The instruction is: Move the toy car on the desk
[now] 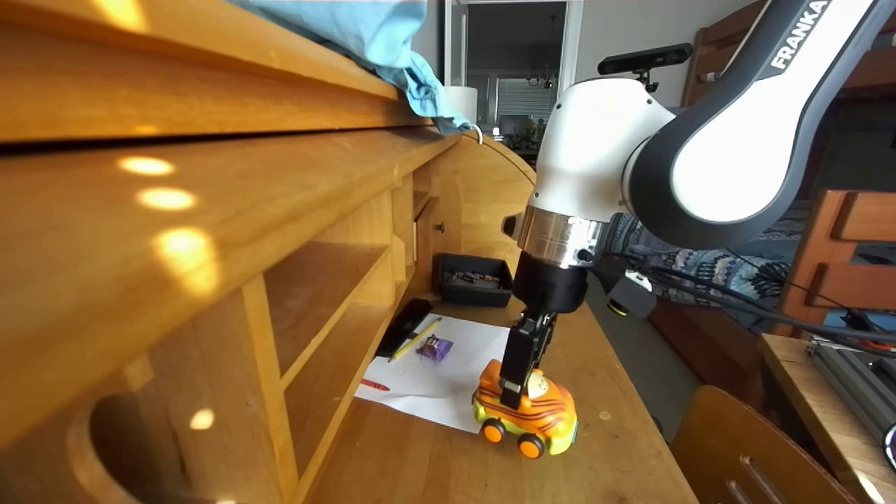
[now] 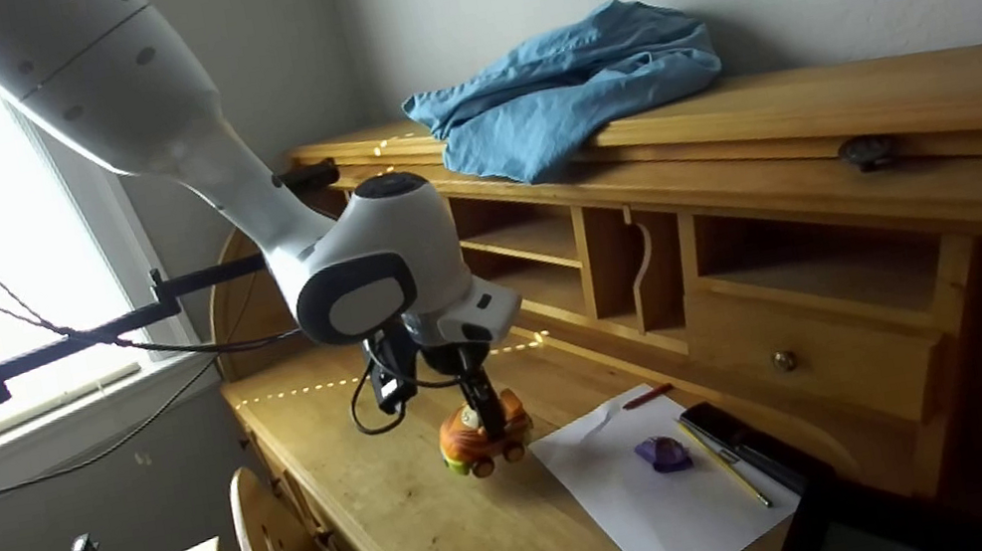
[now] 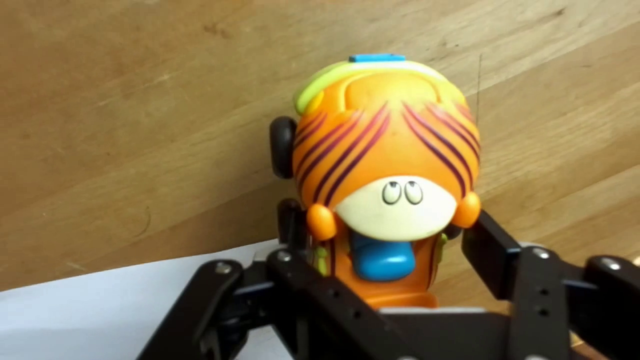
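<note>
- The toy car [image 1: 539,414] is found at the desk [image 2: 499,547], on its wood or a little above it, which of the two cannot be told; it is set just beside, or partly over, a corner of the white sheet of paper [image 2: 635,518]; its nose is turned toward the desk's front edge, where a wooden chair [image 1: 714,434] is stationed;
- the claw [image 3: 389,240] is pointed downward over the car; its fingers [image 3: 490,255] are parted by roughly the car's width, one along each side; whether they are pressed against it or set just clear cannot be told;
- in the wrist view the car's orange shell is marked with dark stripes; two eyes are printed on a cream patch, with a blue part behind it;
- on the paper a purple packet [image 2: 662,454] is laid between a red crayon [image 2: 647,396] and a yellow pencil [image 2: 724,465]; a dark case [image 2: 752,439] is placed just beside the pencil, along the cubbyholes [image 2: 588,268];
- beyond the paper, in an exterior view, small pieces [image 1: 474,278] are held in a black tray [image 1: 476,297];
- in both exterior views a blue cloth [image 2: 569,90] is draped over the desk's top ledge.
</note>
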{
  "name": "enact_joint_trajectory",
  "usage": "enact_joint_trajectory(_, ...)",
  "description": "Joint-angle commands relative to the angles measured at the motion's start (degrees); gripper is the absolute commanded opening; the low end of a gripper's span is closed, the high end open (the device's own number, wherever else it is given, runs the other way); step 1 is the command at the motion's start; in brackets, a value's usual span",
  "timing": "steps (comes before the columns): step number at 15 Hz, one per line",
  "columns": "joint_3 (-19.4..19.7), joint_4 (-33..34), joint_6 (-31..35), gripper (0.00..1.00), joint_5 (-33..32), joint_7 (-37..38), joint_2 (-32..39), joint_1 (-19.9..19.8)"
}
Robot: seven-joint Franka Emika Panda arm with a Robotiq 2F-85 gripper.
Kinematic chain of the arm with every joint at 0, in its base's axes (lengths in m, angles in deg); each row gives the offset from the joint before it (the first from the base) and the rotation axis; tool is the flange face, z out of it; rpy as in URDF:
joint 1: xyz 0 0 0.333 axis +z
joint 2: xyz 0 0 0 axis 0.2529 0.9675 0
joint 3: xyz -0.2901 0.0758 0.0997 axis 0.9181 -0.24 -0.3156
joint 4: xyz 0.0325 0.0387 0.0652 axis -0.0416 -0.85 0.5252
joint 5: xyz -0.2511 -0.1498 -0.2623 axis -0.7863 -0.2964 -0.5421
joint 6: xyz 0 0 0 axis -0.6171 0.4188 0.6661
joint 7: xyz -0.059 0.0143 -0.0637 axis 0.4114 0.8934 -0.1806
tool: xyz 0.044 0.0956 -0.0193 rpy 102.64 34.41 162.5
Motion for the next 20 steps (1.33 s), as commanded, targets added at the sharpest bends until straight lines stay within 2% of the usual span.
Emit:
enact_joint_trajectory(1,0.35,-1.04,-0.17,0.77,-0.15,1.02,-1.18,0.29)
enact_joint_trajectory(5,0.72,-2.64,-0.17,0.77,-0.17,1.87,-2.80,0.53)
enact_joint_trajectory(6,3.84,-2.07,-1.39,0.52,-3.28,9.15,-2.47,2.88)
enact_joint_trajectory(7,7.07,-2.11,-0.57,0.52,-4.99,14.88,-2.15,5.62)
enact_joint_trajectory(11,16.00,-1.34,-0.95,0.52,-8.91,30.90,-1.08,13.65)
enact_joint_trajectory(20,33.00,0.24,-2.80,0.52,-11.79,66.30,1.96,32.33)
